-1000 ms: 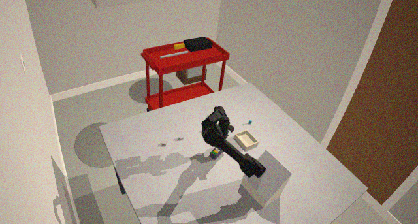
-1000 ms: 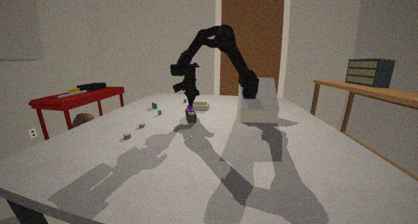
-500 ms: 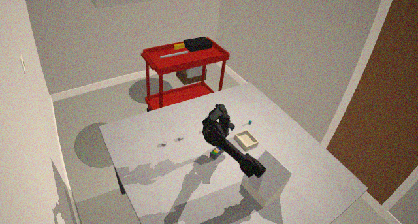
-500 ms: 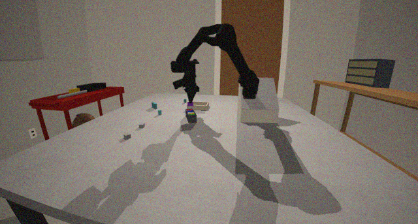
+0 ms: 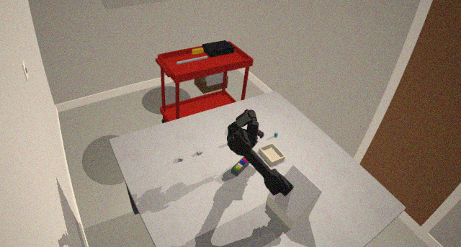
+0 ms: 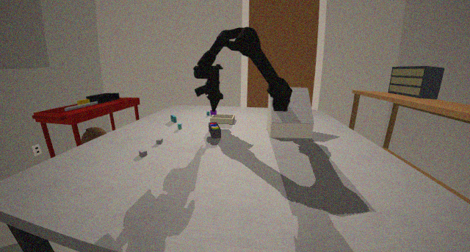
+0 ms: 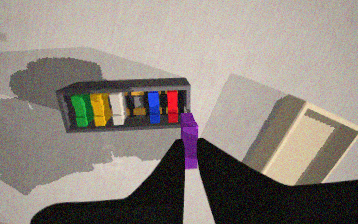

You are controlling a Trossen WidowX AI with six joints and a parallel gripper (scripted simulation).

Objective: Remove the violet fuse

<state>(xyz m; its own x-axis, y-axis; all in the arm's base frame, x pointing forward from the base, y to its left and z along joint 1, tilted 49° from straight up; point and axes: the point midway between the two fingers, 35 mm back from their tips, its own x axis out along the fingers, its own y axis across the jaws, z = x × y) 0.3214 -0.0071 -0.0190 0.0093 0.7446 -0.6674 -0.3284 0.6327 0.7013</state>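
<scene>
Wrist cam: violet fuse upright, long axis vertical, pinched betw. fingers.

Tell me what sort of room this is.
Probably a workshop or lab: a red tool cart, a wooden bench with a drawer cabinet, and a robot arm on a large grey table.

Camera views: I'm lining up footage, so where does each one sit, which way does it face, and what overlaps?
Top: high above a table corner, looking down on the table, red cart and the whole arm.
Exterior: low at the table's far end, facing the door; arm in profile, gripper holding the violet fuse.
Wrist: on the gripper, looking down past its fingers.
Shared: fuse block and tray show in all three.
</scene>
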